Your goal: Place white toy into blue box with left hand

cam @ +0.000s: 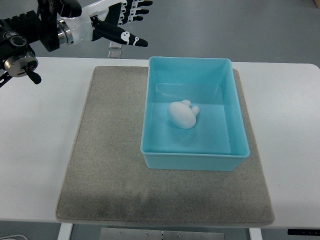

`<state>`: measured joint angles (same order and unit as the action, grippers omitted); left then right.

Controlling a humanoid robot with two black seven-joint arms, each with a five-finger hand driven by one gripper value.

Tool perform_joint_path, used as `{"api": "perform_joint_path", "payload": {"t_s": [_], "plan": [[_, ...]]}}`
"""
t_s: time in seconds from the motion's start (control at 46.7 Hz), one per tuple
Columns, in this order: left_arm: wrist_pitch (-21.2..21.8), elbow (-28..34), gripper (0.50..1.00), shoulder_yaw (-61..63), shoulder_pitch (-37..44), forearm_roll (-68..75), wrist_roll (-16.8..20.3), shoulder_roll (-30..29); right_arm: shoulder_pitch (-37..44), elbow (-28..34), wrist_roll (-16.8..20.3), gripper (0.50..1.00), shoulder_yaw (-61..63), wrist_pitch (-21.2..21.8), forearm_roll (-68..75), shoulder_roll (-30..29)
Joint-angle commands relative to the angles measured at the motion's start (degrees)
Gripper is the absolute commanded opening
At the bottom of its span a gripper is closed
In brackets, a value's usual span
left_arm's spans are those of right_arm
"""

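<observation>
The white toy (pixel 183 114), a rounded lump with small knobs, lies on the floor of the blue box (pixel 235 150), a little left of its middle. The box stands on the right half of a grey mat (pixel 110 150). My left hand (pixel 127 22) hovers at the top left, beyond the table's far edge and well away from the box. Its black-and-white fingers (pixel 134 41) are stretched out and hold nothing.
The grey mat lies on a white table (pixel 40 150) whose far edge runs just under the left arm. A small grey square object (pixel 115 53) sits at the table's far edge near the hand.
</observation>
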<state>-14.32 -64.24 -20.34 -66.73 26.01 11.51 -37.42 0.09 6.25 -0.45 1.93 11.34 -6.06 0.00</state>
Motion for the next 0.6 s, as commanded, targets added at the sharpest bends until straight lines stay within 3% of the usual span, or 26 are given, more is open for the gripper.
{"api": "perform_joint_path", "payload": {"t_s": [0.0, 0.235, 0.578], "plan": [[-0.54, 1.92, 0.999, 0.21, 0.55, -5.08, 0.0, -0.73, 0.0, -0.01, 0.01, 0.936, 0.0, 0.0, 0.0, 0.0], [-5.36, 7.81, 1.0, 0.12, 4.06, -15.8, -0.08, -1.52, 0.0, -0.01, 0.01, 0.936, 0.0, 0.0, 0.0, 0.0], [-20.68, 19.67, 1.0, 0.56, 9.42, -27.93, -0.7, -1.08, 0.0, -0.01, 0.01, 0.936, 0.0, 0.0, 0.0, 0.0]]}}
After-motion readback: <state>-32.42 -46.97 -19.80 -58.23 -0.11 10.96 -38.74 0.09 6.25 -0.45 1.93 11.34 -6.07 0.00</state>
